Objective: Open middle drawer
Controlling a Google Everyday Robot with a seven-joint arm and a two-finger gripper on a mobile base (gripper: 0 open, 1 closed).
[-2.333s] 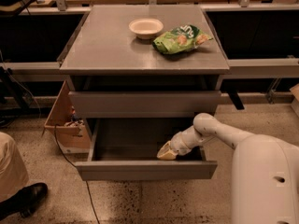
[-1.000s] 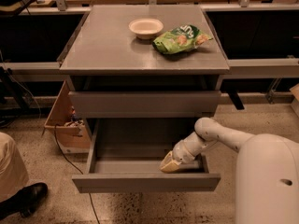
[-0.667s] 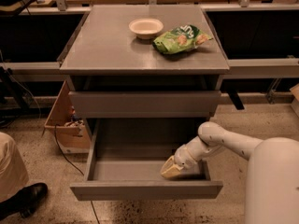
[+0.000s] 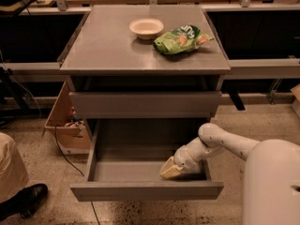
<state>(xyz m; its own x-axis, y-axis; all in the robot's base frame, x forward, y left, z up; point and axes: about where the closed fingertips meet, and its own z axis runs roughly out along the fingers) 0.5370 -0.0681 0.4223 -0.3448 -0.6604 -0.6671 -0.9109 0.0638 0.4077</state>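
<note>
Evidently, the middle drawer (image 4: 145, 190) is being shown drawn well out beneath the shut upper drawer front (image 4: 145, 104), grey inside exposed. The gripper (image 4: 171, 168) is being held inside, near the front right corner; it is closed. Opening is judged nearly complete.
</note>
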